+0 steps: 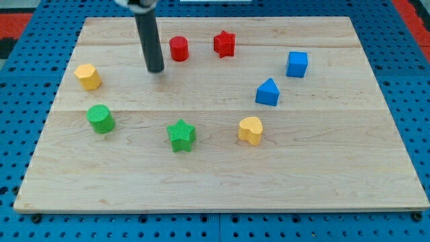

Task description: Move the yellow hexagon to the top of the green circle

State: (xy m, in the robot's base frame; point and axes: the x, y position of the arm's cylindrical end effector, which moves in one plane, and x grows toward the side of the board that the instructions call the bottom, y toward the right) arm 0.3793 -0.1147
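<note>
The yellow hexagon [88, 76] sits near the board's left edge. The green circle [101, 119] lies just below it and slightly to the right, with a small gap between them. My tip [156, 69] rests on the board to the right of the yellow hexagon, apart from it, and just left of the red circle [179, 49].
A red star [224, 44] is at the view's top middle. A blue cube [297, 64] and a blue triangular block [267, 92] are at the right. A green star [181, 135] and a yellow heart [250, 130] lie lower middle. The wooden board [222, 188] sits on blue pegboard.
</note>
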